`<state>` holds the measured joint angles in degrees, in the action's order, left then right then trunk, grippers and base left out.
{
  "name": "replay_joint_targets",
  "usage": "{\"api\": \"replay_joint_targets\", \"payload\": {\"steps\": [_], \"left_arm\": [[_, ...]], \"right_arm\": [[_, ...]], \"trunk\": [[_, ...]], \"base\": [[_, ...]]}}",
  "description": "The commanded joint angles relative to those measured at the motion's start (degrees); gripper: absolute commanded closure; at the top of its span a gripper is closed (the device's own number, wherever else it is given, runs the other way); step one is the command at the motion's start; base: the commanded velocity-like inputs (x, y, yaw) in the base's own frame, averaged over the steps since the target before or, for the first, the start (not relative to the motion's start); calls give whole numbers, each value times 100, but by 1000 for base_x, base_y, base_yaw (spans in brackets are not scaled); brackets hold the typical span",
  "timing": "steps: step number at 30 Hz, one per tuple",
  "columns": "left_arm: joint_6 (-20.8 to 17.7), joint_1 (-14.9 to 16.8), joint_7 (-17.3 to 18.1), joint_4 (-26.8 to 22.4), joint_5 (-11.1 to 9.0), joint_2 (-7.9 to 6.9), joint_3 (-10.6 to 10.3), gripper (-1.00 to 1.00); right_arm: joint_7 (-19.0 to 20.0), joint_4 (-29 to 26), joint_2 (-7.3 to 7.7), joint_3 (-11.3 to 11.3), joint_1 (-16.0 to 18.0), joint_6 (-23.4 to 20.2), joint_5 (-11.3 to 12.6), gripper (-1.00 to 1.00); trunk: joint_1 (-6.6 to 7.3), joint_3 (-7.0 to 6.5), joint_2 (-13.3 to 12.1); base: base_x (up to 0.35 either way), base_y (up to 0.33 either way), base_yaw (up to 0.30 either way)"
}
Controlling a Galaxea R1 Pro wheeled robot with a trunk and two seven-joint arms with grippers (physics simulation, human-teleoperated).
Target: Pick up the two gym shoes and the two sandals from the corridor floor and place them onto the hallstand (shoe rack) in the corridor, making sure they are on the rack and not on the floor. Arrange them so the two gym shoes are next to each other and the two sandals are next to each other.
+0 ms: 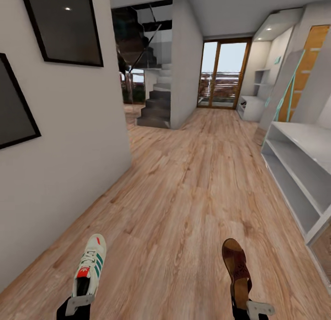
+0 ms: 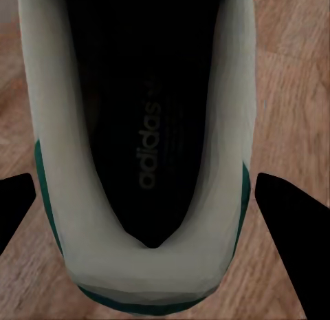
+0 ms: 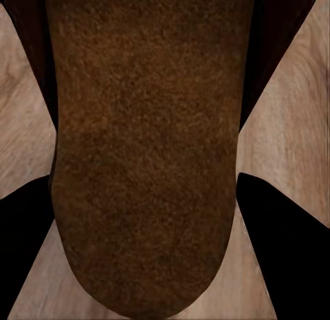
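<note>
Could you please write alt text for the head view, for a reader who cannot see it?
A wood-floored corridor seen from above: the left hand holds a white sneaker and the right hand a brown sandal. A pale grey shoe rack stands at right; stairs and a glass door lie ahead.

Sneaker (image 1: 90, 265): white upper, green side stripes, red-orange tongue patch, black opening. In the left wrist view the sneaker (image 2: 148, 155) shows an off-white collar, a black insole with grey "adidas" lettering, and a teal sole edge. Sandal (image 1: 237, 270): dark reddish-brown strap, tan-brown footbed; in the right wrist view the sandal (image 3: 148, 148) footbed is mottled brown with darker sides. Floor (image 1: 184, 196): light brown wood-grain planks. Wall (image 1: 64, 127): pale grey with black-framed dark panels. Near rack (image 1: 299, 173): white. Door frame (image 1: 224, 72): orange-brown wood. Stairs (image 1: 156, 109): dark grey.
</note>
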<state>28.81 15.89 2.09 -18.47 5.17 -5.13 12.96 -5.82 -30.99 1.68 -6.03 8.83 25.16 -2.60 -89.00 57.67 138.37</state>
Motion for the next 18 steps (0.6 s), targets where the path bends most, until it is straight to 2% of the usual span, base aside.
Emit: {"api": "replay_joint_targets", "payload": {"steps": [1, 13, 18], "left_arm": [[20, 3, 20, 1, 54, 3, 49, 100], [14, 2, 20, 1, 51, 3, 49, 100], [12, 2, 20, 1, 51, 3, 49, 100]], "right_arm": [[-24, 5, -1, -3, 5, 15, -30, 100], [-24, 3, -1, 1, 5, 17, -30, 100], [-19, -9, 0, 5, 5, 15, -37, 100]], "trunk": [[-2, 5, 2], [-2, 5, 2], [-2, 5, 2]], "base": [[338, 0, -300], [338, 0, -297], [338, 0, -83]]}}
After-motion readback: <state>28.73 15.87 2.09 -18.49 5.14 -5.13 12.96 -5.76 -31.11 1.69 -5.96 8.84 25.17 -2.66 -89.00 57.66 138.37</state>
